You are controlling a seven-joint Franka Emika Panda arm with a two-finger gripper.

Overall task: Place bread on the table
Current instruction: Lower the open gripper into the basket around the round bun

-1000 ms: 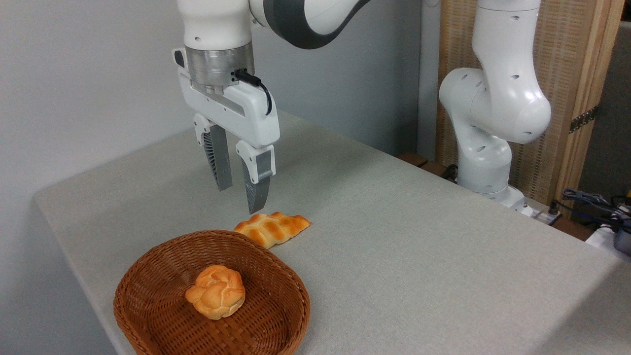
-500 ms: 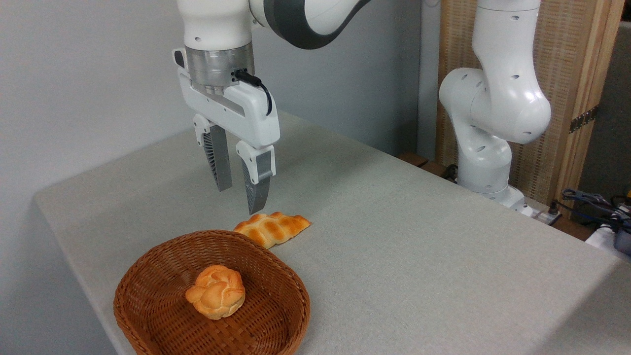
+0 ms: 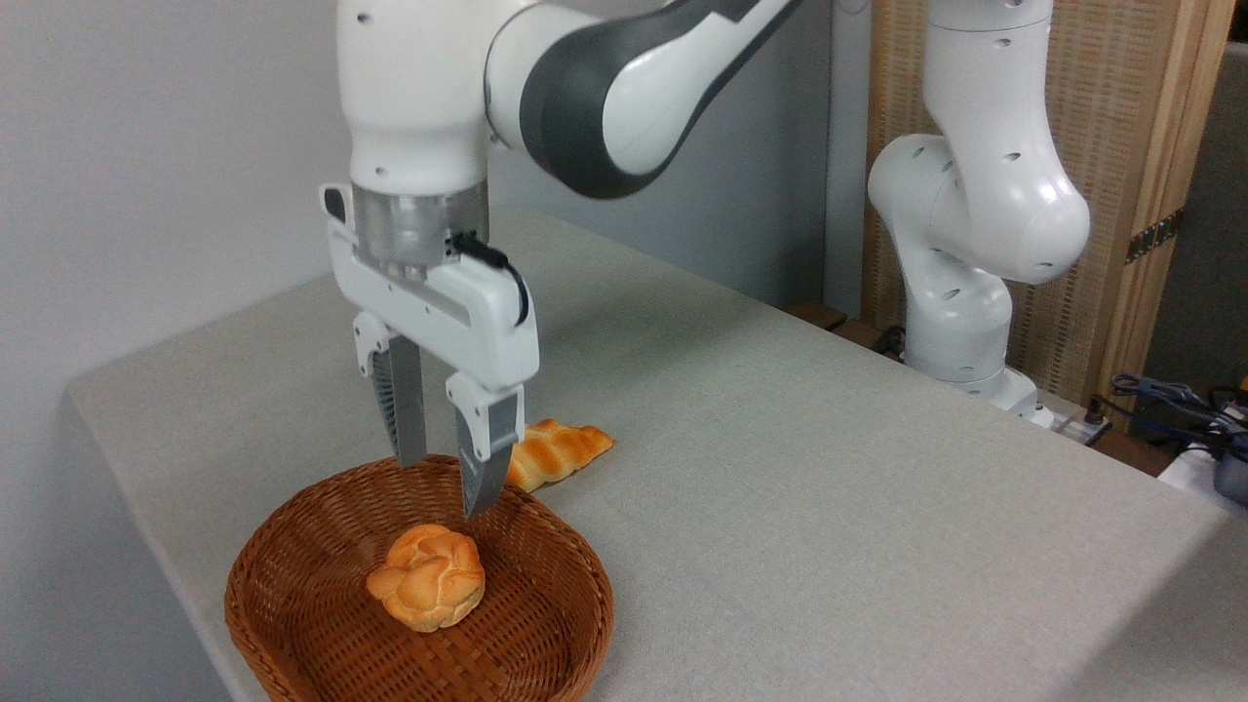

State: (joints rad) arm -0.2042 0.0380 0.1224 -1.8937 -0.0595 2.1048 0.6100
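One round bread [image 3: 427, 589], one braided loaf [image 3: 556, 452], one wicker basket [image 3: 292, 604], one table [image 3: 829, 487], one claw [image 3: 445, 485].

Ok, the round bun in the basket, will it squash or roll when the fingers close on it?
The bread looks puffy and knotted, so it probably gives a little under the gripper, whose jaws stand open above it. Its lumpy shape and the sloped basket wall should keep it from rolling far. It likely weighs little for its size.

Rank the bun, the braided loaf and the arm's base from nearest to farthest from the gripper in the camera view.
From the gripper:
1. Bun, just below, in the basket.
2. Braided loaf, right, on the table.
3. Arm's base, far right.
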